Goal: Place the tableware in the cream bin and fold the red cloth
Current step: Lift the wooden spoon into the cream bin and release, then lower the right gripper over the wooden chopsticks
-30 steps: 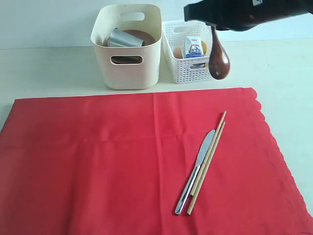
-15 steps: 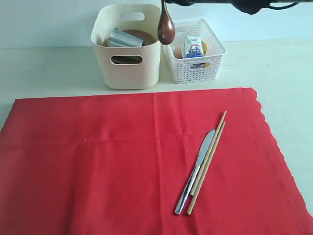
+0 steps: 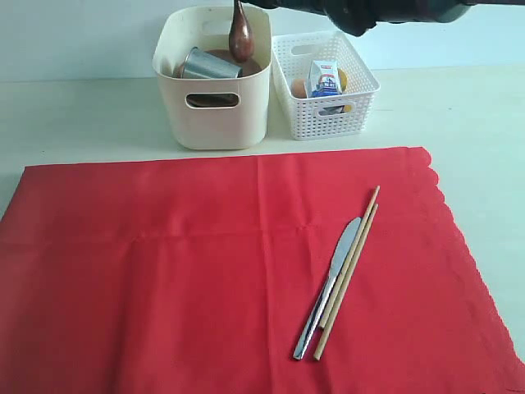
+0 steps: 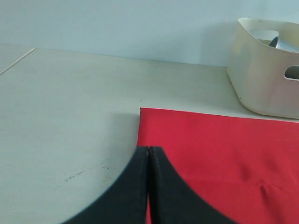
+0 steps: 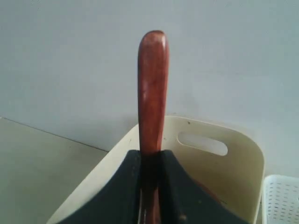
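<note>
Spoon (image 3: 240,37), pinched in right fingers (image 5: 119,186), hangs over bin (image 3: 246,115) — released crooked, it could glance off cup (image 3: 209,66); left fingers (image 4: 126,196) pressed together, empty.

- A pale cream worktop (image 3: 74,115) fills the scene, its surface matte with a faint streaky grain.
- The left wrist view shows a few small dark scuffs on it.
- A plain, smooth, light blue-grey wall (image 3: 74,37) stands behind it.
- The light is soft and even, and the shadows are weak.

Black arm (image 3: 377,12), curved black fingers (image 4: 126,196)
</note>
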{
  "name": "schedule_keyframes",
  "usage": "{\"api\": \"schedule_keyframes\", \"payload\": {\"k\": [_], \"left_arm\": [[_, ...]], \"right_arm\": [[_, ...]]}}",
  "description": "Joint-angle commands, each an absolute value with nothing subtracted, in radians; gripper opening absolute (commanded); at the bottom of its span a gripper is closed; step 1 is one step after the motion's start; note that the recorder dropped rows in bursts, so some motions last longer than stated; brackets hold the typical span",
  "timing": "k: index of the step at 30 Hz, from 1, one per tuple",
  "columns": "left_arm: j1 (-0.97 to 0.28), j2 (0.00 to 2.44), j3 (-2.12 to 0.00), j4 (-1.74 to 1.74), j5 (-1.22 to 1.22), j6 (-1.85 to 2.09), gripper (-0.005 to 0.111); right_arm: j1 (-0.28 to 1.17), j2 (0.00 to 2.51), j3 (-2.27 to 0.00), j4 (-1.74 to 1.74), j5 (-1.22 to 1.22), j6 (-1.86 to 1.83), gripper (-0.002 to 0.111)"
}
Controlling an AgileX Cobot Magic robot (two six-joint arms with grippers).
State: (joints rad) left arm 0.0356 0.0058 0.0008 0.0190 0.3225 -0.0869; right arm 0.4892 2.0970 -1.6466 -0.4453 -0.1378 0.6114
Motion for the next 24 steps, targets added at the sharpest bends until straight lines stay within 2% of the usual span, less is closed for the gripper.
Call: {"api": "schedule_keyframes", "payload": {"k": [1, 9, 12, 16, 24], "left_arm": [[0.037, 0.000, 0.000, 0.014, 0.316, -0.083, 0.001], [0.037, 0.000, 0.000, 0.014, 0.316, -0.083, 0.001], [0.037, 0.000, 0.000, 0.014, 0.316, -0.083, 0.001], [0.037, 0.000, 0.000, 0.014, 0.316, -0.083, 0.001], [0.037, 0.000, 0.000, 0.014, 0.316, -0.083, 0.001]], "right_arm": [[0.488, 2.111, -1.686, -0.453, -0.122, 0.603, 0.010], [0.488, 2.111, -1.693, -0.453, -0.101, 0.603, 0.050], [0.488, 2.104, -1.693, -0.453, -0.098, 0.603, 0.059], [0.488, 2.062, -1.693, -0.453, 0.012, 0.606, 0.061], [0.488, 1.939, -1.693, -0.455, 0.446, 0.602, 0.061]]}}
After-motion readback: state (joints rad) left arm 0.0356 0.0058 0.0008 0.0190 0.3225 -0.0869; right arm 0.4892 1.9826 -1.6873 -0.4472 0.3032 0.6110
